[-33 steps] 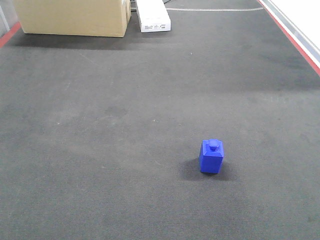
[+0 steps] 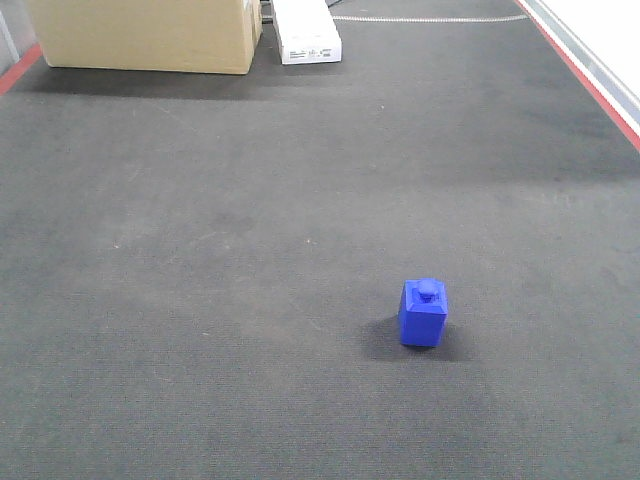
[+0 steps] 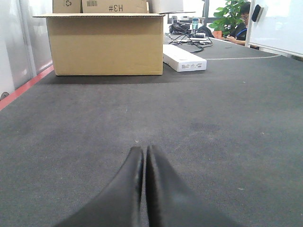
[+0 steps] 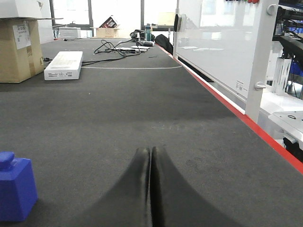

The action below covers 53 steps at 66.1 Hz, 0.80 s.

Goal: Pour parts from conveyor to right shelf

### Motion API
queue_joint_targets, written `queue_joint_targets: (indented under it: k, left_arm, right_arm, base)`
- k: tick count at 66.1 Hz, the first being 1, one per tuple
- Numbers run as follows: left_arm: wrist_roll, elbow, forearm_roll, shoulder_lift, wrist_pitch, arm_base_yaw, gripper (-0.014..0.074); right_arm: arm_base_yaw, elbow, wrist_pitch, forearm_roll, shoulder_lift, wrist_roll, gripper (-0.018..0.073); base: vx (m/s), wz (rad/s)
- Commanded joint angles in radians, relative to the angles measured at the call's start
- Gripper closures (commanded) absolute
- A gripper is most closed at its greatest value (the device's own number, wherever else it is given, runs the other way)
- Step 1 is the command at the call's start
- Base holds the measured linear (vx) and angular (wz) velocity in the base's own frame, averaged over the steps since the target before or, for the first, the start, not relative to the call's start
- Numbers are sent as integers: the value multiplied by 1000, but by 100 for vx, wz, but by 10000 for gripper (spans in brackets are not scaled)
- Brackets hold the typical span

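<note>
A: Right gripper [image 4: 150, 152], state?
B: Fingers pressed together with nothing between them, well above the conveyor [image 4: 118, 104] at bottom centre of its wrist view. Left gripper [image 3: 143, 150] was the same: closed and empty.
A: Where was the part?
B: The blue block [image 4: 15, 191] sat at the lower left edge of the right wrist view. It was upright on the belt with its stud on top, off to the gripper's side and clear of it. In the front view it was lower right of centre. It didn't show in the left wrist view.
A: Handling?
B: My guess is rigid plastic, light and not fragile, with smooth faces that could slip a little. Best hold looked like two opposite flat sides, below the stud. The jaws would need to open and shift frame-left first.
A: Anything else?
B: A cardboard box [image 3: 104, 45] and a white box [image 4: 64, 65] at the belt's far end, upper left.
</note>
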Motion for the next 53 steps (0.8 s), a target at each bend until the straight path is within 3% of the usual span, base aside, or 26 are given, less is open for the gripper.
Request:
queue_joint_targets:
  k: [1, 40, 53]
  left_arm:
    - [-8, -18, -6, -16, -79, -5, 603]
    - [-8, -18, -6, -16, -79, 26, 603]
    - [-8, -18, -6, -14, -79, 26, 603]
  right_arm:
    - [3, 8, -73, -7, 1, -8, 568]
    - [3, 8, -77, -7, 1, -8, 568]
    - [3, -17, -153, -17, 1, 2, 568]
  base:
    - [0, 0]
    - [0, 0]
    - [0, 0]
